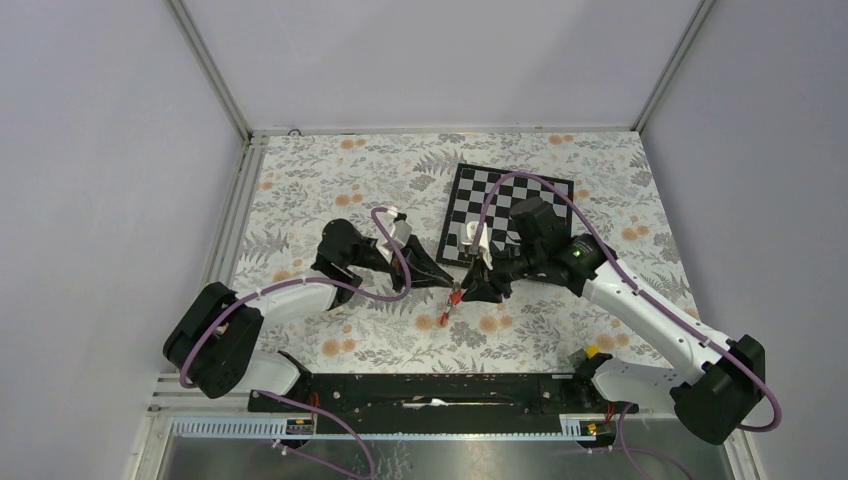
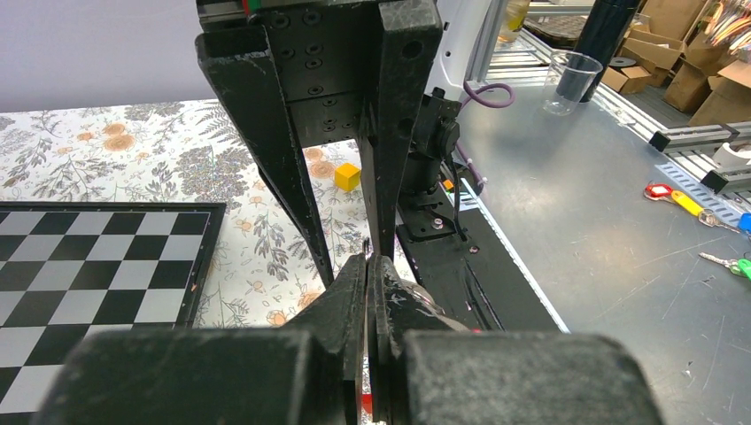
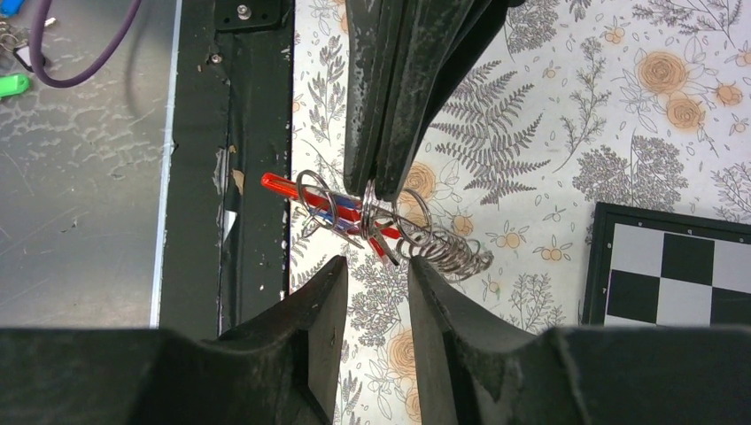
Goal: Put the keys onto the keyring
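My left gripper (image 1: 447,279) is shut on a grey wire ring of the keyring (image 3: 403,221), a bunch of metal loops held well above the floral cloth. In the right wrist view its closed fingers (image 3: 381,133) come down from the top onto the ring. A red key tag (image 3: 282,184) and a blue one (image 3: 332,217) hang among the loops. In the top view only a red bit (image 1: 451,298) shows below the grippers. My right gripper (image 3: 375,270) is open and empty, its tips just short of the rings, facing the left gripper (image 2: 369,263).
A black-and-white chessboard (image 1: 515,210) lies behind the grippers. A small yellow cube (image 1: 591,351) sits near the right arm's base. A black rail (image 1: 440,390) runs along the near edge. Spare keys (image 2: 673,197) and a clear cup (image 2: 571,81) are on the metal bench.
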`<state>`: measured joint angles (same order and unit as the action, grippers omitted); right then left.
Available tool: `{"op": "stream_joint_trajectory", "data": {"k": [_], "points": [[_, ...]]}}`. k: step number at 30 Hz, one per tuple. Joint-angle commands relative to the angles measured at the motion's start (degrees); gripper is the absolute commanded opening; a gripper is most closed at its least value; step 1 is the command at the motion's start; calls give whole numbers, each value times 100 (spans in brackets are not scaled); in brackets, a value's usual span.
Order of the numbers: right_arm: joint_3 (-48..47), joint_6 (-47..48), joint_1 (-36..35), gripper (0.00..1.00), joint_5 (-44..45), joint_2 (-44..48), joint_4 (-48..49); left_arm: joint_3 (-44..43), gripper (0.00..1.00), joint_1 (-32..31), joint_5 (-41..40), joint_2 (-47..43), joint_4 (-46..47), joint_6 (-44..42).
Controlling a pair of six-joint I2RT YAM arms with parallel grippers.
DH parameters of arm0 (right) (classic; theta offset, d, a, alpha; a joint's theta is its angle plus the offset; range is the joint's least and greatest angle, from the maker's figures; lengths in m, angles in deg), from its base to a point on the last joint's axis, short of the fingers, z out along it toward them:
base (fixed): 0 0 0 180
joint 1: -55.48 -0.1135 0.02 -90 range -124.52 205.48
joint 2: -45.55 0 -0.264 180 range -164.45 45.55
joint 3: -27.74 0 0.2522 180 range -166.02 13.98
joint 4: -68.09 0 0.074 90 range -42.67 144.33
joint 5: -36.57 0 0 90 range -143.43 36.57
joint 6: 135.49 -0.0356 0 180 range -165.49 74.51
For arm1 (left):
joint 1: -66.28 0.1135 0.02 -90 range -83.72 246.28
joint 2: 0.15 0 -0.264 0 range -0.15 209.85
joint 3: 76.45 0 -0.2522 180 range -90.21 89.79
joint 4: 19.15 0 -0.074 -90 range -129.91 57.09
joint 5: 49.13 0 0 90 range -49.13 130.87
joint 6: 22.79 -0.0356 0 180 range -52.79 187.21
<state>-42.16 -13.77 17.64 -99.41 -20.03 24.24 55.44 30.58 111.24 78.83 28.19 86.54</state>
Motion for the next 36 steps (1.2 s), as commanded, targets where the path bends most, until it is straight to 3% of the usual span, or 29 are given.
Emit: {"op": "stream_joint_trajectory", "data": {"k": [1, 11, 36], "points": [[38, 129, -19, 38, 191, 234, 88, 8, 0, 45, -11, -88, 291, -85], [-48, 85, 13, 39, -52, 136, 143, -30, 0, 46, 8, -29, 288, -62], [-219, 227, 10, 44, 303, 39, 361, 1, 0, 46, 73, -45, 218, -114]]}}
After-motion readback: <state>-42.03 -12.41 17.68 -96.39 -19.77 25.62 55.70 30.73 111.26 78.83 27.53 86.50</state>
